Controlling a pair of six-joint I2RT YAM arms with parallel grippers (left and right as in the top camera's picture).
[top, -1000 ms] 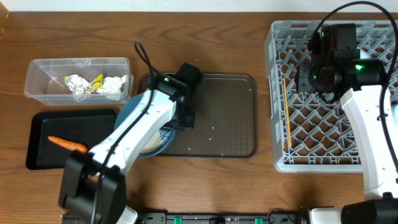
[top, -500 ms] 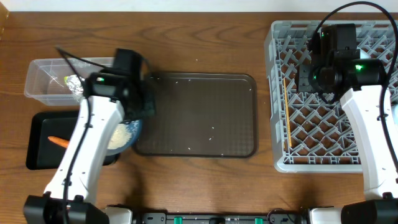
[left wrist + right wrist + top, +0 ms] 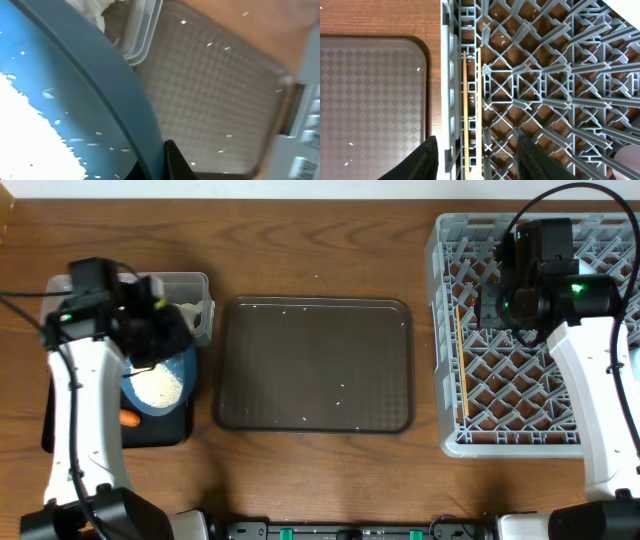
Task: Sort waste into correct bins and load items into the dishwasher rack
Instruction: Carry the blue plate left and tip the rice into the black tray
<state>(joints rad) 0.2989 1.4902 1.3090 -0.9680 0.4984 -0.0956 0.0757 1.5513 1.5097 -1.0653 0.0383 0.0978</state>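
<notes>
Left pincer (image 3: 160, 340) was clamped on the far rim of the dark-blue bowl (image 3: 180, 368). It held the bowl over the black tray (image 3: 165, 430), with the rice heap (image 3: 158, 385) lying against the bowl's lower wall. The carrot (image 3: 129, 419) showed on the tray just below the bowl.

We judged the step to be tipping the rice into this tray. To do it well, the pouring lip should sit low and well inside the tray walls, and the tilt should be slow, since loose grains scatter.

Edges: the bowl's right side reached about to the tray's right edge, and the clear tub (image 3: 198, 282) stood close behind the pincer, so a pour toward the tray's middle looked safest.

The brown serving tray (image 3: 315, 370), just beside, carried only stray grains. It gave open room for swinging the bowl rightward across the worktop (image 3: 320, 240).

The dishwasher rack (image 3: 520, 395) held the chopsticks (image 3: 461, 360) along its left wall. Right pincer (image 3: 479, 152) hung over the lattice, fingers apart and gripping nothing.
</notes>
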